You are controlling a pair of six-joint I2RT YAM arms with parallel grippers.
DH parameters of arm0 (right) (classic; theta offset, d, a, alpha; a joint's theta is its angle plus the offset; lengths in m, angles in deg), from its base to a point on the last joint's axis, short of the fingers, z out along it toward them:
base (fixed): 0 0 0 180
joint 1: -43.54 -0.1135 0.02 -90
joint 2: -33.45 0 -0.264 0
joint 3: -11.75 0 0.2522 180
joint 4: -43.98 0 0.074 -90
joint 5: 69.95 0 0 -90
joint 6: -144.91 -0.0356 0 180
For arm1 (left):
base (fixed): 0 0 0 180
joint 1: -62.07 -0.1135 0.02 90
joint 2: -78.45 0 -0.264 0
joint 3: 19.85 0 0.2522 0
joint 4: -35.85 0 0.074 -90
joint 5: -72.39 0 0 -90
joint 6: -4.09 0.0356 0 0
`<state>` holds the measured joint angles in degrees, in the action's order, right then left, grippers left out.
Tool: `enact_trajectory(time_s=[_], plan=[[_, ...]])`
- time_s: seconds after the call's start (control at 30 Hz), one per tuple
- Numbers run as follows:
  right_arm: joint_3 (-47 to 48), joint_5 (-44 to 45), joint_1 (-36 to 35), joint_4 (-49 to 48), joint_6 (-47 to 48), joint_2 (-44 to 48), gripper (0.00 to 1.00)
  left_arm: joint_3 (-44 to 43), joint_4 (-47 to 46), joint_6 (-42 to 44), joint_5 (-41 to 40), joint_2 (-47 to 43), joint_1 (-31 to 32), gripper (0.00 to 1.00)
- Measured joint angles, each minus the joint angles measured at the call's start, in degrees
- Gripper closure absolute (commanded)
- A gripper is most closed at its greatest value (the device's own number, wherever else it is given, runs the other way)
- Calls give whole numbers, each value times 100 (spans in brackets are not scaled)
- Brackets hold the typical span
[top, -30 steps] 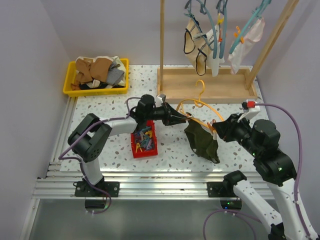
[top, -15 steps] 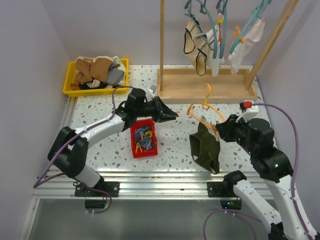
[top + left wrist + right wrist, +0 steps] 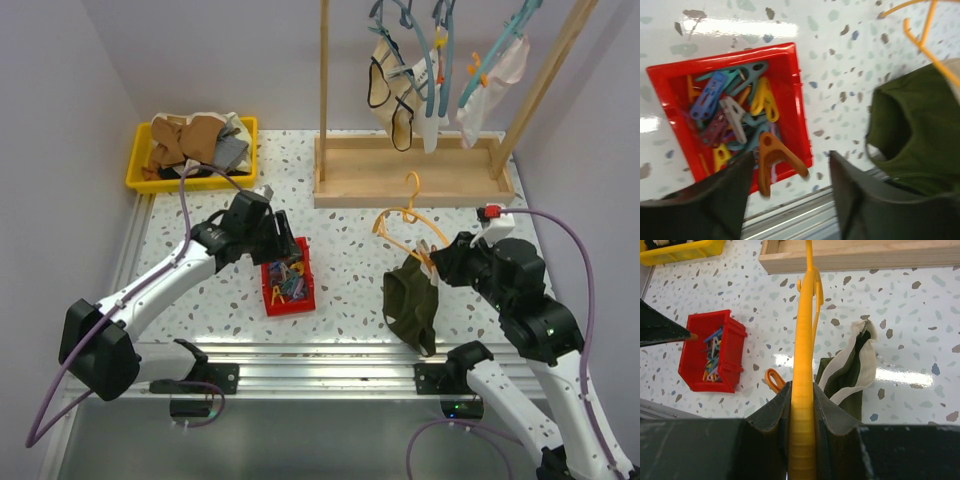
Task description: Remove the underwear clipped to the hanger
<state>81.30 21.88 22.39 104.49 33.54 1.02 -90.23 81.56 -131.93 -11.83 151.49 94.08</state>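
My right gripper (image 3: 436,262) (image 3: 802,405) is shut on the yellow hanger (image 3: 405,215) (image 3: 804,330), holding it above the table. The dark green underwear (image 3: 410,305) (image 3: 852,365) hangs from the hanger's right end, bunched and drooping to the table. An orange clip loop (image 3: 774,380) shows beside my right fingers. My left gripper (image 3: 283,240) (image 3: 790,200) hovers over the red bin (image 3: 310,290) (image 3: 795,90) of coloured clips, jaws wide apart. An orange clip (image 3: 771,152) lies loose between them over the bin's near wall. The left wrist view also shows the underwear (image 3: 910,130).
A wooden rack (image 3: 410,185) at the back carries blue hangers with light garments (image 3: 400,80). A yellow tray (image 3: 135,170) of folded clothes sits at the back left. An aluminium rail (image 3: 300,355) runs along the table's front edge.
My left gripper drew back left from the hanger to above the red bin and opened, letting go of an orange clip. The underwear now droops from one end of the hanger.
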Motion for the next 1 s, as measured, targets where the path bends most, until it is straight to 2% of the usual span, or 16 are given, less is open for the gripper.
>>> enact_trajectory(time_s=[0.17,0.23,0.27,0.4,0.5,0.6,0.8,1.0], plan=[[2,-44,0,-4,2,-138,100,72,184,214,-118,7,0,18],[2,-61,0,-9,2,-195,100,57,210,236,-160,33,0,13],[2,-90,0,-13,2,-229,100,33,236,240,-192,68,0,7],[17,-136,0,-26,2,-297,100,-98,280,267,-205,157,0,0],[17,-188,0,-52,0,-332,100,-330,105,203,103,208,46,0],[17,-286,0,-90,-4,-358,100,-933,-70,85,409,496,282,0],[17,-367,0,-166,-9,-437,100,-2258,-1034,-284,1123,1600,1270,0],[17,-398,0,-179,-72,-560,100,-2483,-1429,-149,1403,2022,1950,2]])
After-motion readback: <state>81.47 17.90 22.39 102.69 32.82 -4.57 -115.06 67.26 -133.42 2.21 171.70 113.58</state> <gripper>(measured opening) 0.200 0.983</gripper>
